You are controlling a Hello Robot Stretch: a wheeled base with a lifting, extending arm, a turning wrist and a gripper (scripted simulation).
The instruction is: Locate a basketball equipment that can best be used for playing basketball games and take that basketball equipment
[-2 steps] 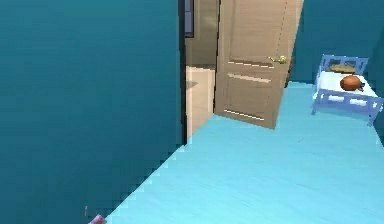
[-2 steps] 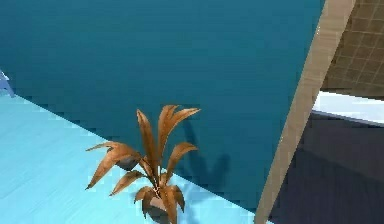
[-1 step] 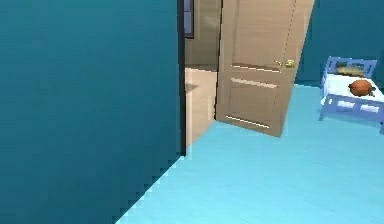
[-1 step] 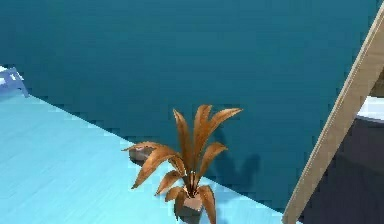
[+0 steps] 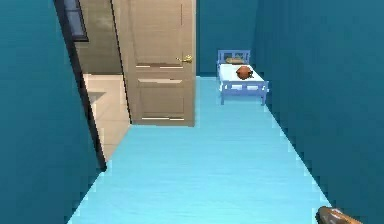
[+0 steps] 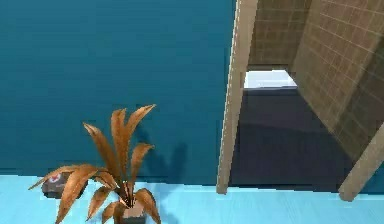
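A small orange-brown round thing [image 5: 243, 72], possibly a basketball, lies on a low white and blue bed or bench [image 5: 243, 88] at the far end of the room in the forward view. Beside it on the same surface lies a flatter brown thing [image 5: 234, 61].
A tan door [image 5: 158, 60] stands open at the forward view's left, with a tiled room [image 5: 105, 100] beyond it. Light blue floor [image 5: 200, 160] runs ahead between teal walls. An orange-leaved potted plant [image 6: 118, 170] stands near the teal wall in the arm side view, beside a doorway [image 6: 285, 120].
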